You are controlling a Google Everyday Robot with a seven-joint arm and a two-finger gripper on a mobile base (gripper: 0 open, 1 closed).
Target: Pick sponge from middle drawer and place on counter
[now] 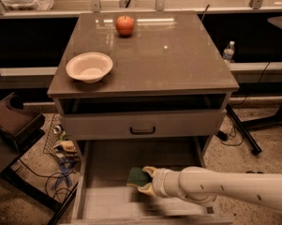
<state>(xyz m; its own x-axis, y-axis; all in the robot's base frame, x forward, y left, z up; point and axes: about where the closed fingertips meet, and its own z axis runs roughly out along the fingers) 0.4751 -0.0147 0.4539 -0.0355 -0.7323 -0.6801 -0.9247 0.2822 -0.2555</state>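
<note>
gripper (pixel 147 179) low inside middle drawer (pixel 107 203), fingers (pixel 149 169) clamped across right end of sponge (pixel 137 176). sponge near centre of drawer floor. grip looks shallow: judge hold before lifting. raise little, draw back toward open side, clear shut drawer front (pixel 107 124) above before rising. counter (pixel 178 64): white bowl (pixel 89 66) left, apple (pixel 125 25) rear centre. set sponge flat, right of both.

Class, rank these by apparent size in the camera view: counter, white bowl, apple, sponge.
counter
white bowl
apple and sponge: alike; the gripper, in the middle drawer, hides part of the sponge.
</note>
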